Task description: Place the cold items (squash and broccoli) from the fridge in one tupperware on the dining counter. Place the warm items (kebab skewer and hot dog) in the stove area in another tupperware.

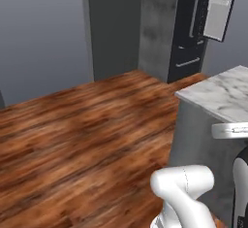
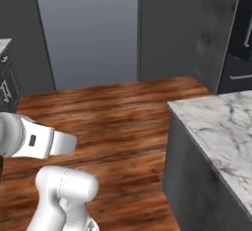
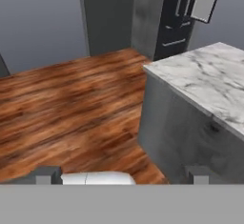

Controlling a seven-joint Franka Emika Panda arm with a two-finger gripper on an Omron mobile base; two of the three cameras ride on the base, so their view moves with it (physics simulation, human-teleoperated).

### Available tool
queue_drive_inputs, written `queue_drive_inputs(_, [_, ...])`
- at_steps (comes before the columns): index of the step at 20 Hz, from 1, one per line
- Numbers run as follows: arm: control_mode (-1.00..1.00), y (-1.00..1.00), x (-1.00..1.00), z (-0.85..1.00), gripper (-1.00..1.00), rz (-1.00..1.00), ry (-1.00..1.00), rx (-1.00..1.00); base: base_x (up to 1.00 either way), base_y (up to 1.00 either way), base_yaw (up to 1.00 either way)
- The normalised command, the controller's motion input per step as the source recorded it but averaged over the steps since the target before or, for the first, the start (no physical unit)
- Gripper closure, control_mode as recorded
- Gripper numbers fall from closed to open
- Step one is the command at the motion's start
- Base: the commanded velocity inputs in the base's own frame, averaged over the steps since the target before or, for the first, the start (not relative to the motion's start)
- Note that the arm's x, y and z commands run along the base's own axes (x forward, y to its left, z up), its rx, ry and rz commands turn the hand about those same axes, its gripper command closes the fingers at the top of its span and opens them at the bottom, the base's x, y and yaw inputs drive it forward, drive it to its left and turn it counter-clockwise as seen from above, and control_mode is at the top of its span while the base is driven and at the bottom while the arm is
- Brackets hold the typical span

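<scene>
The white arm sits folded low at the lower right of the left base view and the lower left of the right base view, and in the hand view the gripper shows its 2 dark fingertips far apart at the bottom edge, spread wide with nothing between them. A marble-topped counter on a dark grey base fills the right side, its corner jutting toward the wooden floor at centre. At the upper right stands the black fridge, probably with 1 upper door swung open, well apart from the arm; the food inside cannot be made out.
</scene>
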Motion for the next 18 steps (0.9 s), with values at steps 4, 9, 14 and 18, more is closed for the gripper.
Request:
queue_drive_inputs(4, [1.00,0.00,0.00,0.00,-1.00,0.00,0.00,0.00,1.00,0.55,-0.15])
queue_drive_inputs(9, [1.00,0.00,0.00,0.00,-1.00,0.00,0.00,0.00,1.00,0.53,-0.13])
queue_drive_inputs(14, [1.00,0.00,0.00,0.00,-1.00,0.00,0.00,0.00,1.00,0.43,-0.15])
queue_drive_inputs(18, [1.00,0.00,0.00,0.00,-1.00,0.00,0.00,0.00,1.00,0.31,-0.18])
